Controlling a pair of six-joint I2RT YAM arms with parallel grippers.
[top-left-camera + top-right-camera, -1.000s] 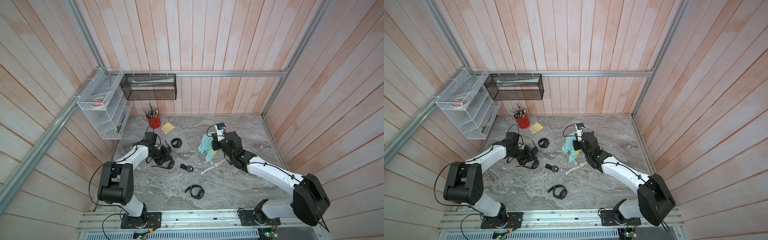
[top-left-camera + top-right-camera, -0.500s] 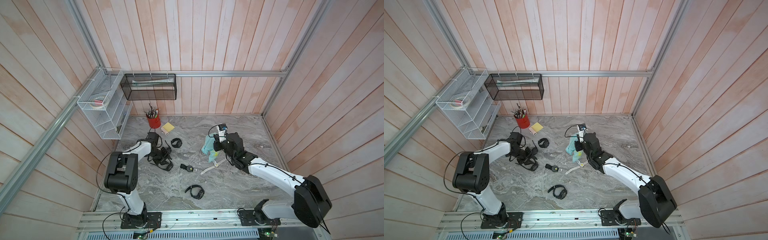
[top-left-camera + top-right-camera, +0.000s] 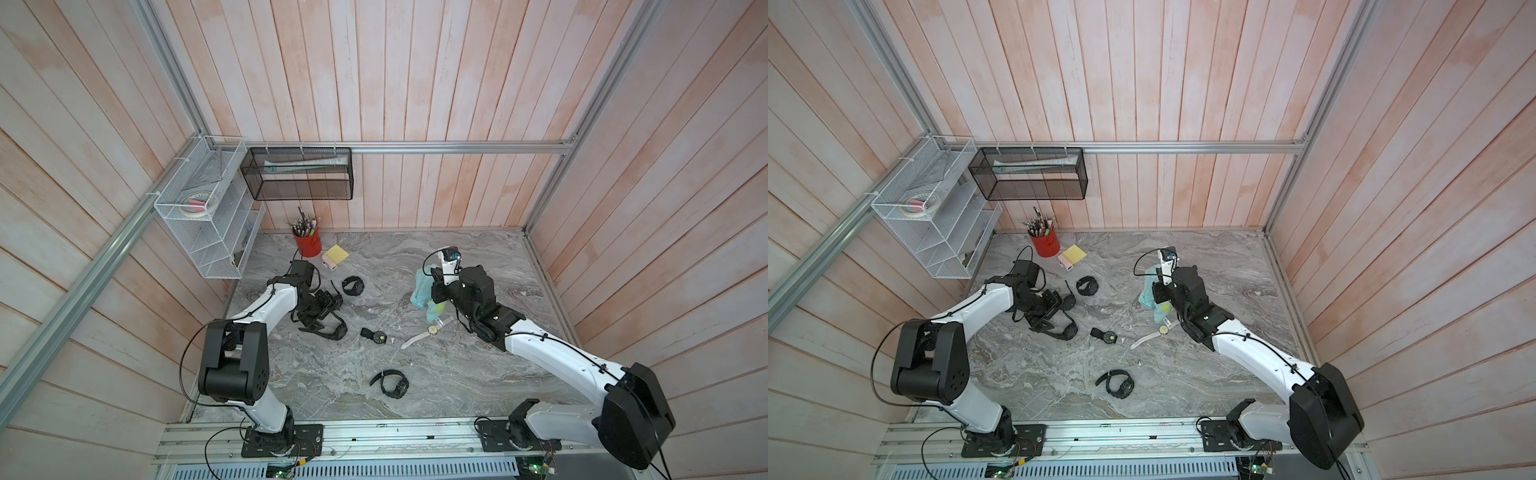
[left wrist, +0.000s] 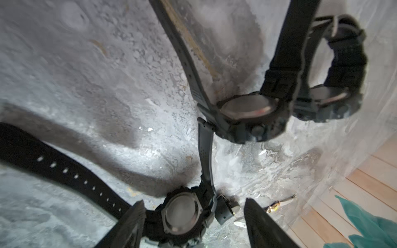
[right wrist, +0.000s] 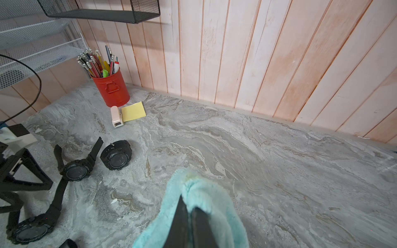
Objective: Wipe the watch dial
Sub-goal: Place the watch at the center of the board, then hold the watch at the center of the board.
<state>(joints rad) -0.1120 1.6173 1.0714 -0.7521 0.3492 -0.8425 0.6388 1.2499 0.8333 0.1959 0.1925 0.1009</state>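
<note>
Beneath parted left gripper (image 4: 193, 200), black watch (image 4: 181, 214), lettering unreadable, teal cloth (image 5: 206, 193) gripped

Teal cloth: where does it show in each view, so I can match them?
Both top views: teal cloth right of centre, just above the white watch.
Left wrist: picture's lower right corner.
Right wrist: bottom centre, pinched in the right gripper.
Shared landmark: looped black watch, seen in all four.
</note>
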